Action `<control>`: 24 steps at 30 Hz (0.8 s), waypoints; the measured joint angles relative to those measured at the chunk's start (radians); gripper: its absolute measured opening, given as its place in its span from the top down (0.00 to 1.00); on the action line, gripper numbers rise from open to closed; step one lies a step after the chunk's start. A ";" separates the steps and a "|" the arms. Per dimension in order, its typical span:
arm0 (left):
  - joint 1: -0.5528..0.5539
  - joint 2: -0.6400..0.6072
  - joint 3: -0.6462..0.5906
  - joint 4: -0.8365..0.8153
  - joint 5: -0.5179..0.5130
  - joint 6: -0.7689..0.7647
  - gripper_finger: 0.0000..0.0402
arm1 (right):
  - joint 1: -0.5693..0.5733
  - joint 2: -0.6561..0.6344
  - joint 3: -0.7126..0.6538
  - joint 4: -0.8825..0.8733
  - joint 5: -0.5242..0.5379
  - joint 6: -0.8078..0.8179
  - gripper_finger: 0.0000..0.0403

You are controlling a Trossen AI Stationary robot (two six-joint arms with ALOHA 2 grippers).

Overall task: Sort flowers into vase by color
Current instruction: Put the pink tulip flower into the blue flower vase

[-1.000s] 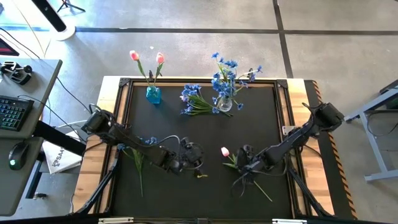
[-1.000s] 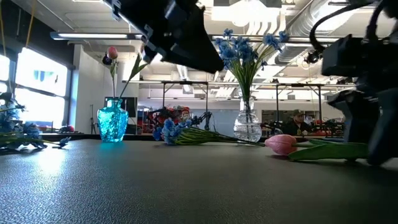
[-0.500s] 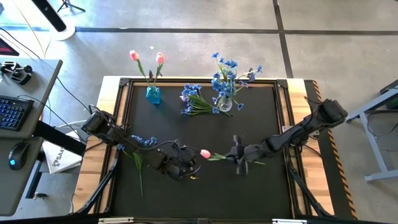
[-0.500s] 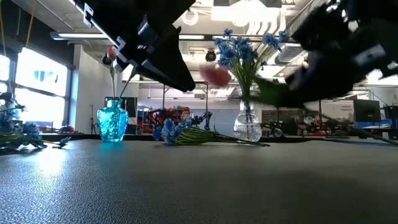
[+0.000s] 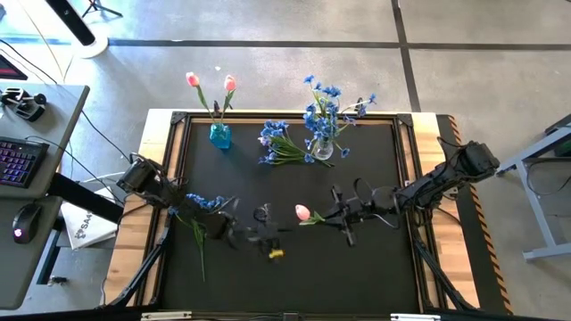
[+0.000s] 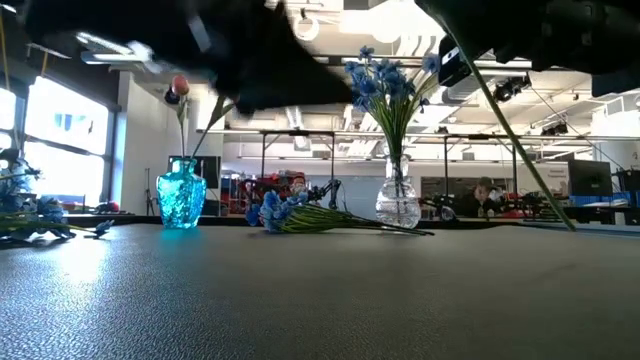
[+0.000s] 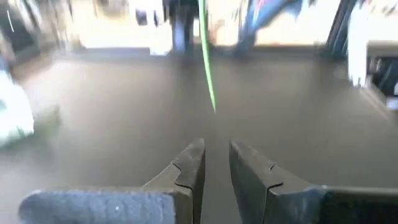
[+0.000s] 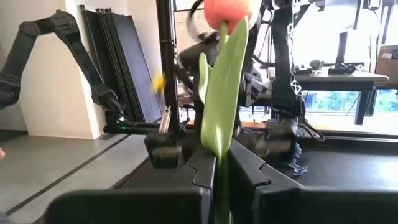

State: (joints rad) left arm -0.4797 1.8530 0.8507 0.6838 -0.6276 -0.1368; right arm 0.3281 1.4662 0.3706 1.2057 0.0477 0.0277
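Observation:
My right gripper [image 5: 335,215] hovers over the middle of the table, shut on a pink-orange tulip [image 5: 302,212] whose blossom points toward the table's left. My left gripper [image 5: 259,235] is blurred, left of the tulip; its fingers [image 7: 193,163] stand narrowly open with nothing between them. A blue vase [image 5: 219,135] at the far edge holds two tulips. A clear vase [image 5: 323,148] holds blue flowers. One blue bunch [image 5: 278,143] lies on the table between the vases. Another blue bunch [image 5: 200,205] lies at the left. My right gripper pinches the tulip's stem and long leaf [image 8: 219,140] between its two fingers, below the blossom [image 8: 227,9]. The fingers reach in roughly level from the table's right. The tulip is lifted, and its long bare stem [image 6: 510,140] slants down below the gripper toward the table.
A small yellow thing [image 5: 275,254] sits on my left gripper. The mat's black frame [image 5: 177,134] borders the work area. Beyond the table's left edge a desk carries a keyboard [image 5: 18,162] and a mouse. A person [image 6: 483,196] sits far behind the table.
My right gripper has taken hold of the tulip, which lay on the table, and lifted it up and toward the table's left; the blossom has swung out leftward and the stem hangs down. My left gripper has stayed roughly where it was, left of the table's middle.

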 joint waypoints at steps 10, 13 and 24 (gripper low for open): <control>0.101 0.000 0.022 0.374 0.121 0.392 0.82 | 0.008 0.000 0.000 -0.008 0.015 -0.001 0.98; 0.130 0.000 0.046 0.380 0.174 0.374 0.76 | 0.008 0.000 0.000 -0.009 0.015 0.016 0.98; 0.153 0.000 0.076 0.376 0.336 0.356 0.62 | 0.008 0.000 0.002 -0.014 0.019 0.017 0.98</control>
State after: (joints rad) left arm -0.3267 1.8530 0.9264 1.0599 -0.2919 0.2191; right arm 0.3364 1.4666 0.3721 1.1919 0.0669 0.0444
